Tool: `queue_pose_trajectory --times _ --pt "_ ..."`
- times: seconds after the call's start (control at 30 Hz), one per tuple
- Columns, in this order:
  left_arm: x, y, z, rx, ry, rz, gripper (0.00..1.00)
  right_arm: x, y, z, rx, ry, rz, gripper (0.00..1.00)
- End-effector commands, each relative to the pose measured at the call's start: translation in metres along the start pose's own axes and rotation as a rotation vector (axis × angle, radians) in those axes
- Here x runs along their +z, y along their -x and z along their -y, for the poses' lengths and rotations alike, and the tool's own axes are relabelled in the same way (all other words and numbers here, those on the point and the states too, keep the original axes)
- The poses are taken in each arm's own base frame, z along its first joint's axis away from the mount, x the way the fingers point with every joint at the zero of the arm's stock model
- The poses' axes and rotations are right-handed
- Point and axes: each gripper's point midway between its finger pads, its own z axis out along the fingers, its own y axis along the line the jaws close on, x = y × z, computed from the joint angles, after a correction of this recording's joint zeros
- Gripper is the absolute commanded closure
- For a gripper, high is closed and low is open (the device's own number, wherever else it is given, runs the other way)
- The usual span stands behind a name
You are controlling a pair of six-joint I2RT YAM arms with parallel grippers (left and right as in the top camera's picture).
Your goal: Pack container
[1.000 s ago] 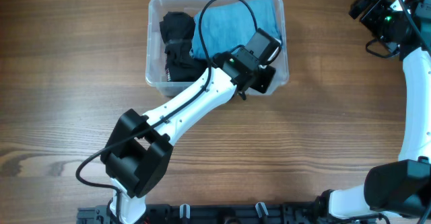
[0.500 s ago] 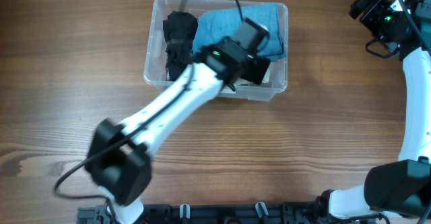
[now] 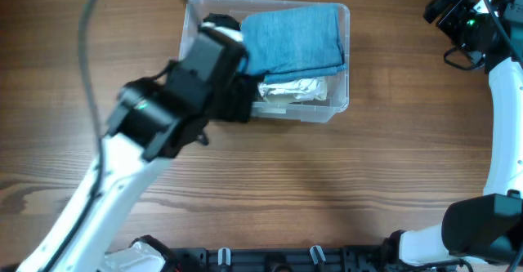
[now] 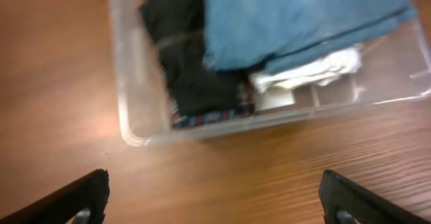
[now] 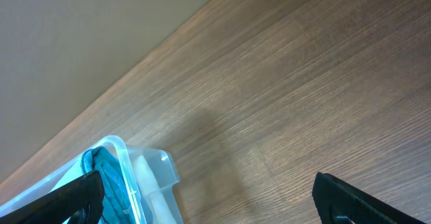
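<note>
The left jaws stand wide apart with nothing between them. In the left wrist view the two dark fingers (image 4: 74, 198) sit at the bottom corners of the picture, and only the bare wooden desk (image 4: 269, 170) shows in the gap. They hang above the desk just in front of the near wall of the container (image 4: 131, 116) and touch nothing.

The container is a clear tub that lies in the upper middle of the desk in the overhead view. A black cloth (image 4: 185, 56) fills its left end. A folded blue cloth (image 4: 303, 19) covers the middle and the right end. A crumpled white cloth (image 4: 310, 69) lies under the blue cloth's near edge, against the near wall. A thin strip of red and blue pattern (image 4: 209, 116) shows below the black cloth at that same wall.

The left arm (image 3: 176, 100) comes up from the bottom left of the overhead view. It is raised high, close to the camera and blurred. Its wrist is over the container's left end and hides much of the black cloth there.

The right jaws are also apart and empty. Their fingers (image 5: 57, 200) show at the bottom corners of the right wrist view, with bare desk between them. One corner of the container, with a little blue cloth in it, shows at the lower left of that view.

The right arm (image 3: 502, 117) runs up the right edge of the overhead view. Its wrist is at the far right corner, well apart from the container.
</note>
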Motion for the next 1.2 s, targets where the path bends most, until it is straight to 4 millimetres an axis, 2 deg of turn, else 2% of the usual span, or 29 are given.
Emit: queue_pose_trajectory --times 0.0,0.1,0.13,0.3,0.43,0.53,0.67,0.8,0.93,1.17 --pt "-0.046 -0.005 -0.044 -0.233 0.052 0.094 0.00 -0.002 0.000 -0.004 0.002 0.015 0.001 0.00" --pt "-0.066 -0.011 -0.065 -0.281 0.073 0.139 0.00 -0.002 0.000 -0.004 0.002 0.015 0.001 0.00" --pt "-0.075 -0.012 -0.078 -0.319 0.092 0.174 0.00 -0.002 0.000 -0.004 0.002 0.015 0.001 0.00" --pt "-0.093 0.002 -0.124 -0.482 0.098 0.405 0.00 -0.002 0.000 -0.004 0.002 0.015 0.001 0.00" --pt "-0.094 0.003 -0.135 -0.369 0.046 0.621 0.00 -0.002 0.000 -0.004 0.002 0.015 0.001 0.00" --pt "-0.085 -0.017 -0.142 -0.377 0.059 0.753 0.00 -0.002 0.000 -0.004 0.002 0.015 0.002 0.00" --pt "-0.058 -0.056 -0.136 -0.366 0.062 0.835 0.00 -0.002 0.000 -0.004 0.002 0.015 0.001 0.00" --pt "-0.030 -0.084 -0.131 -0.345 0.060 0.943 0.00 -0.002 0.000 -0.004 0.002 0.015 0.002 0.00" --pt "-0.005 -0.102 -0.128 -0.335 0.057 0.987 0.00 -0.002 0.000 -0.004 0.002 0.015 0.001 0.00" --pt "0.024 -0.124 -0.126 -0.341 0.062 0.967 0.00 -0.002 0.000 -0.004 0.002 0.015 0.001 0.00"
